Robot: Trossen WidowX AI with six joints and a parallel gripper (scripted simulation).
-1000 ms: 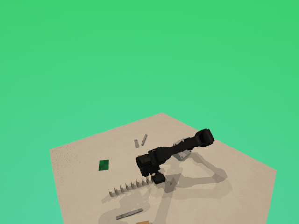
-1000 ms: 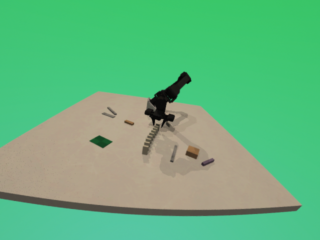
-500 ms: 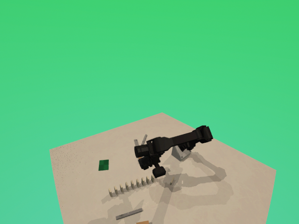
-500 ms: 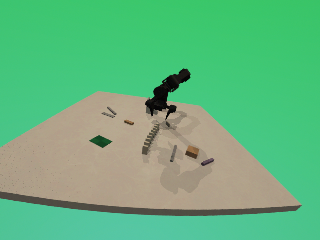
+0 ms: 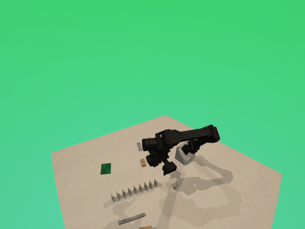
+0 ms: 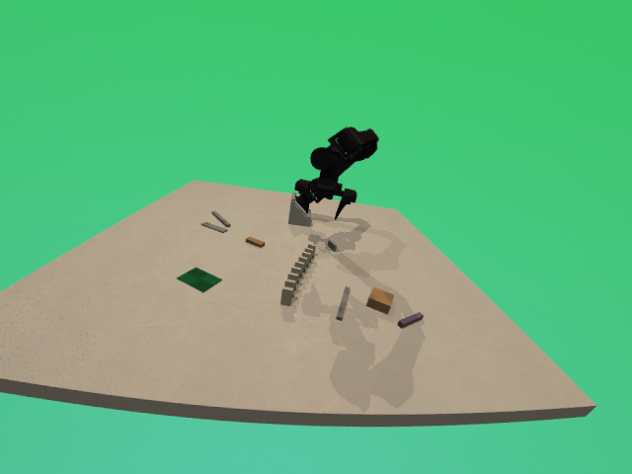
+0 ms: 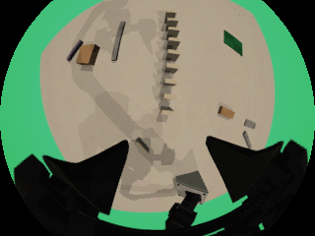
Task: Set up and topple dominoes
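Several thin beige dominoes stand upright in one evenly spaced row (image 5: 135, 188) (image 6: 297, 276) (image 7: 171, 56). A separate domino (image 5: 175, 184) (image 6: 332, 245) (image 7: 143, 145) is beyond the row's end nearest the robot base, off the row's line and turned at an angle. It seems to rest on its long edge. My gripper (image 6: 322, 214) (image 7: 168, 143) is open and empty, high above the table on the base side of the row. In the wrist view the separate domino shows between the fingertips, close to the left one, but far below. In the top view the arm hides part of the gripper.
A brown block (image 6: 380, 300) (image 7: 88, 54), a purple bar (image 6: 410, 320) (image 7: 75, 50) and a grey bar (image 5: 132, 218) (image 6: 343, 303) lie on one side of the row. A green patch (image 5: 106, 168) (image 6: 199, 279), a small orange block (image 5: 143, 162) (image 6: 254, 241) and two grey strips lie on the other.
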